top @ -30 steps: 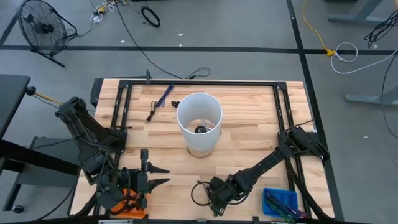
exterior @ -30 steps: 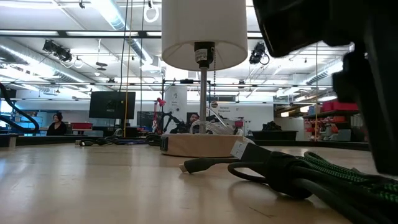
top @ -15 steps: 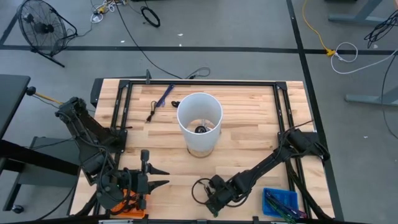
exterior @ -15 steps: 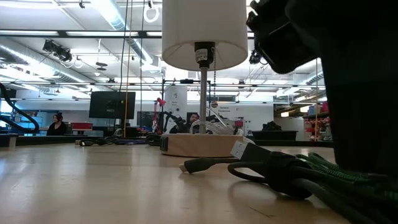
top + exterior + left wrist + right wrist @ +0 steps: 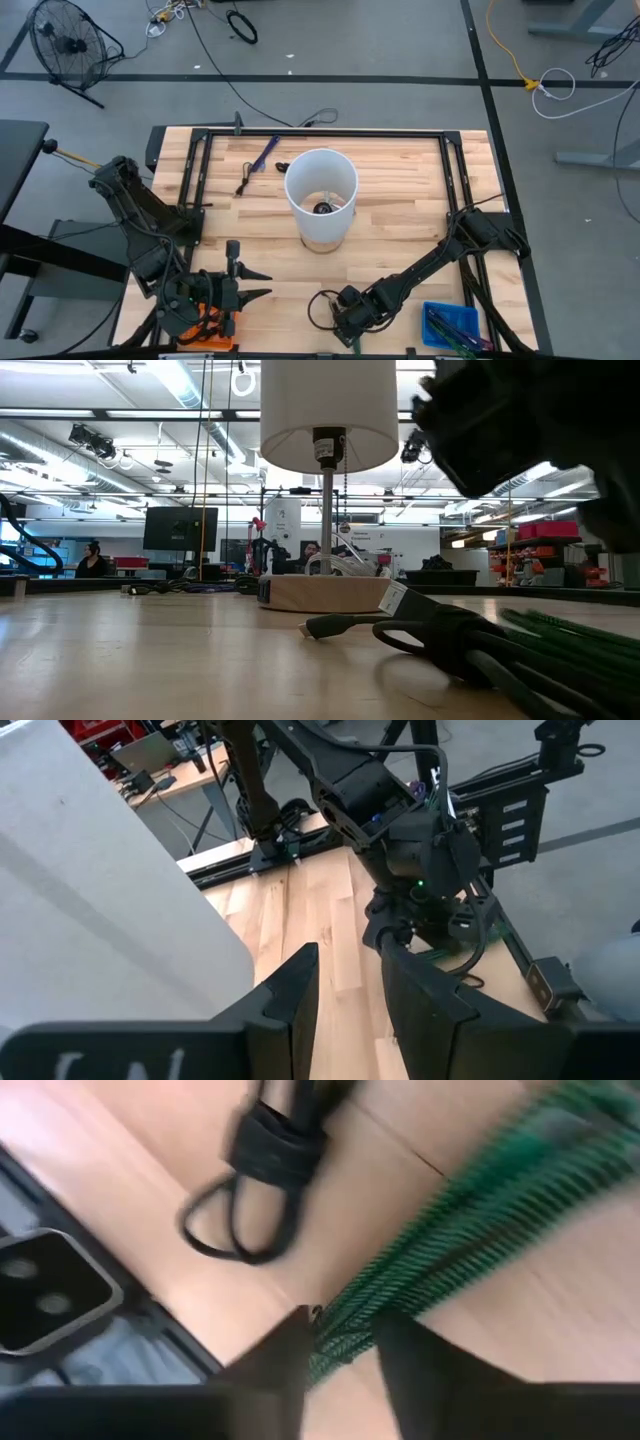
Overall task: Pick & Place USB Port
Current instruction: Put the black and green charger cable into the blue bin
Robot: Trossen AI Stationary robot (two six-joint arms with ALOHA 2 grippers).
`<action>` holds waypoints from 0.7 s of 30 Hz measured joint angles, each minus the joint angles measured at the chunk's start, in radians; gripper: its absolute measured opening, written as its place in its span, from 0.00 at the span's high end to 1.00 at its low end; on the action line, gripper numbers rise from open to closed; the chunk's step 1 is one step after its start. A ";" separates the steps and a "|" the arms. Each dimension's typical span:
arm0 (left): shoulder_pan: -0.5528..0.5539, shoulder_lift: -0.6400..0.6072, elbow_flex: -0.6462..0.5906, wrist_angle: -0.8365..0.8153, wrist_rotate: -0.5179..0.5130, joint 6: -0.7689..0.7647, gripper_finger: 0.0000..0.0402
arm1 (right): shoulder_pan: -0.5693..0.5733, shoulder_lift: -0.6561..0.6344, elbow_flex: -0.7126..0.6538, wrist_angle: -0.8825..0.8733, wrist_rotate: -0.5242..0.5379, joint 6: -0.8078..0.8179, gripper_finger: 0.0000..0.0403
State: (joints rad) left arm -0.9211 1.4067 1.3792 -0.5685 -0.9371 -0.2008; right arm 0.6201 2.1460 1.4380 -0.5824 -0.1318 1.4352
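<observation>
Comparing with the pictures from a moment before, the right gripper (image 5: 345, 322) had come down a little toward the table, and it stood directly over the bundled cable (image 5: 322, 305) at the bottom centre of the table (image 5: 400, 190). In the low view the dark body of this arm had risen to the upper right corner, so the USB plug (image 5: 325, 626) and the black loop at the centre were seen more freely. In the right wrist view the fingers (image 5: 285, 1355) stood a little apart with the green braided cord (image 5: 440, 1250) between them, not clamped yet. I judged the grasp was only being prepared. The left gripper (image 5: 258, 283) waited at the lower left, fingers apart, and the lamp (image 5: 320, 195) stood in the middle.
</observation>
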 joint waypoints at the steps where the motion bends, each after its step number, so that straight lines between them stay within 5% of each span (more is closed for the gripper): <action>1: 0.000 0.000 0.000 -0.003 0.000 0.000 0.71 | 0.000 0.000 0.000 -0.010 0.000 -0.003 0.79; 4: 0.000 0.000 0.000 -0.007 0.000 0.000 0.71 | 0.000 0.000 0.000 -0.012 0.004 -0.046 0.96; 12: 0.000 0.000 0.000 -0.009 0.000 0.000 0.71 | 0.001 -0.052 -0.010 -0.044 0.056 -0.088 0.99; 16: 0.000 0.000 0.000 -0.012 0.000 -0.005 0.71 | 0.000 -0.128 -0.018 -0.189 0.133 -0.087 0.99; 21: 0.000 0.000 0.000 -0.021 0.000 -0.018 0.71 | 0.003 -0.234 -0.012 -0.351 0.101 -0.064 1.00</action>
State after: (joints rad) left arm -0.9211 1.4067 1.3792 -0.5893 -0.9367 -0.2186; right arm 0.6235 1.9118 1.4258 -0.9334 -0.0311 1.3715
